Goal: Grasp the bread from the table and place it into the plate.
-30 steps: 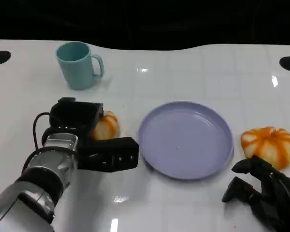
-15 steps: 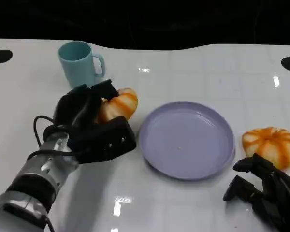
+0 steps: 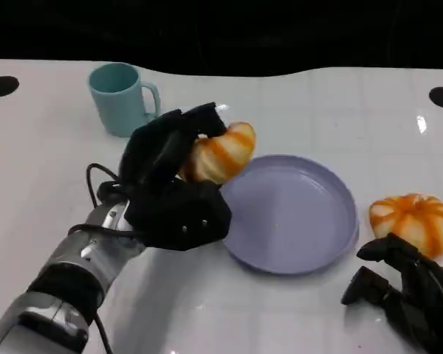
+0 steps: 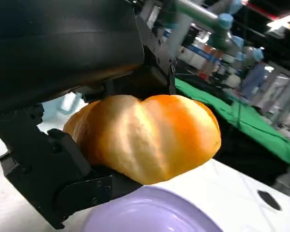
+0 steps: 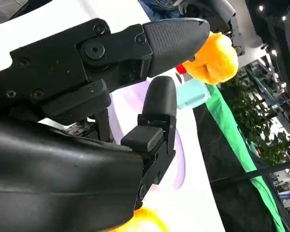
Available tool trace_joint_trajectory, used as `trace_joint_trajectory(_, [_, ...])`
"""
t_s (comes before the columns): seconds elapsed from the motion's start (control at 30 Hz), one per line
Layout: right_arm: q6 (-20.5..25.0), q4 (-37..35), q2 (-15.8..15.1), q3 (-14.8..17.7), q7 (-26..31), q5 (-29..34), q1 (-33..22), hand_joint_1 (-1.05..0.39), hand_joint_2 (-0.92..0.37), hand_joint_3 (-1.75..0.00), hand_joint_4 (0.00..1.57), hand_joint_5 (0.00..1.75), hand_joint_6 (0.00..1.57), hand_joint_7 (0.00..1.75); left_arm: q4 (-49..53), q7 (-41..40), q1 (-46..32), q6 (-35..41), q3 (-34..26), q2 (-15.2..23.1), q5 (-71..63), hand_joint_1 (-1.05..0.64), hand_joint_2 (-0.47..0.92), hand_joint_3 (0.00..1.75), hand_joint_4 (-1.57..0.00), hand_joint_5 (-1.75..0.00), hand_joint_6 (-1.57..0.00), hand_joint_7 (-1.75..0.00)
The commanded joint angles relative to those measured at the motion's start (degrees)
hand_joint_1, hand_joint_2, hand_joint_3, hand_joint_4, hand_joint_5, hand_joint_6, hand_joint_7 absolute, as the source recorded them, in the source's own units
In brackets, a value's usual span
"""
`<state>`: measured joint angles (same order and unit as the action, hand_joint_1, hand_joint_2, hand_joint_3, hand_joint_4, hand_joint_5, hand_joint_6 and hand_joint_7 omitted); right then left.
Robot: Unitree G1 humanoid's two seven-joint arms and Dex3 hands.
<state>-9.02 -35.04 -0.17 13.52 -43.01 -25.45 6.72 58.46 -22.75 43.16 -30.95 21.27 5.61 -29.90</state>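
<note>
left hand (image 3: 170,177) has lifted off the worktop, clamped on the bread (image 3: 220,153), now over the plate (image 3: 295,221) rim for release; right hand (image 3: 406,295) idle, fingers apart.

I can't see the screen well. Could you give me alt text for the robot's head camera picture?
The robot's left hand holds an orange-striped bread in the air at the left edge of a purple plate on a white table. A second bread lies right of the plate near the right hand, and a teal mug stands at the back left.

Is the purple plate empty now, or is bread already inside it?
Empty: the plate holds nothing; the left hand holds the bread above its edge.
</note>
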Motion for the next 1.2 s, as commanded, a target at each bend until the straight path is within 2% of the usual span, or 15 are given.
trace_joint_trajectory(0.03, [0.6,-0.5,-0.8,0.4,0.3,-0.2,-0.7,-0.51,-0.92,-0.21,0.66,1.47,0.62,1.14,0.7,3.6,1.7,-1.5,1.1,-1.0,-0.2,-0.12,0.41,1.43,-0.92,-1.75,-0.73,-1.75])
trace_joint_trajectory(0.6, [1.0,0.3,-0.4,0.2,0.2,-0.5,-1.2,-0.51,-0.92,-0.22,0.67,1.46,0.62,1.14,5.9,6.5,7.6,2.8,6.4,-7.8,-4.8,-0.17,0.46,1.34,-0.94,-1.75,-0.74,-1.75])
trace_joint_trajectory(0.77, [1.1,0.5,-0.3,0.1,0.2,-0.7,-1.3,-0.51,-0.92,-0.21,0.68,1.45,0.62,1.14,6.5,7.3,8.8,4.6,7.1,-8.3,-5.5,-0.18,0.5,1.31,-0.94,-1.75,-0.72,-1.75])
trace_joint_trajectory(0.9, [0.8,0.9,-0.1,-0.1,0.4,-0.5,-1.5,-0.5,-0.92,-0.22,0.68,1.45,0.62,1.14,6.8,9.1,9.7,6.4,7.7,-8.7,-5.9,-0.14,0.51,1.16,-0.88,-1.75,-0.67,-1.75])
trace_joint_trajectory(0.93, [0.9,1.0,-0.2,-0.2,0.6,-0.4,-1.5,-0.5,-0.92,-0.22,0.68,1.45,0.62,1.15,6.8,10.2,9.9,6.6,7.6,-8.7,-5.6,-0.15,0.56,1.06,-0.77,-1.75,-0.68,-1.53])
trace_joint_trajectory(1.0, [0.9,1.1,-0.3,-0.4,0.8,-0.2,-1.6,-0.53,-0.92,-0.21,0.69,1.46,0.63,1.15,6.7,11.4,9.9,6.8,7.4,-8.7,-5.2,-0.15,0.63,0.88,-0.69,-1.59,-0.74,-1.12])
trace_joint_trajectory(1.07, [0.8,1.0,-0.3,-0.4,0.7,-0.2,-1.6,-0.53,-0.92,-0.2,0.69,1.46,0.63,1.15,6.6,12.8,10.3,7.4,8.0,-8.3,-5.8,-0.15,0.65,0.83,-0.67,-1.56,-0.76,-1.03])
trace_joint_trajectory(1.1, [0.8,0.9,-0.4,-0.4,0.5,-0.4,-1.5,-0.52,-0.92,-0.21,0.69,1.46,0.63,1.15,6.6,14.1,10.7,8.0,8.8,-7.9,-6.7,-0.22,0.76,0.61,-0.56,-1.48,-0.65,-0.72])
trace_joint_trajectory(1.13, [0.8,0.8,-0.4,-0.4,0.3,-0.5,-1.5,-0.51,-0.92,-0.21,0.68,1.47,0.62,1.15,6.5,15.0,11.0,8.4,9.4,-7.6,-7.3,-0.3,0.85,0.43,-0.44,-1.17,-0.58,-0.38])
trace_joint_trajectory(1.17, [1.2,0.9,-0.4,-0.3,0.4,-0.7,-1.5,-0.51,-0.92,-0.21,0.68,1.47,0.62,1.15,6.3,16.6,11.3,8.7,9.9,-7.2,-7.7,-0.33,0.89,0.36,-0.41,-1.04,-0.56,-0.25])
trace_joint_trajectory(1.2, [1.4,1.0,-0.4,-0.3,0.5,-0.7,-1.5,-0.51,-0.92,-0.21,0.68,1.46,0.62,1.15,6.1,17.6,11.5,8.8,10.1,-7.0,-7.7,-0.47,0.91,0.38,-0.34,-0.72,-0.48,-0.12])
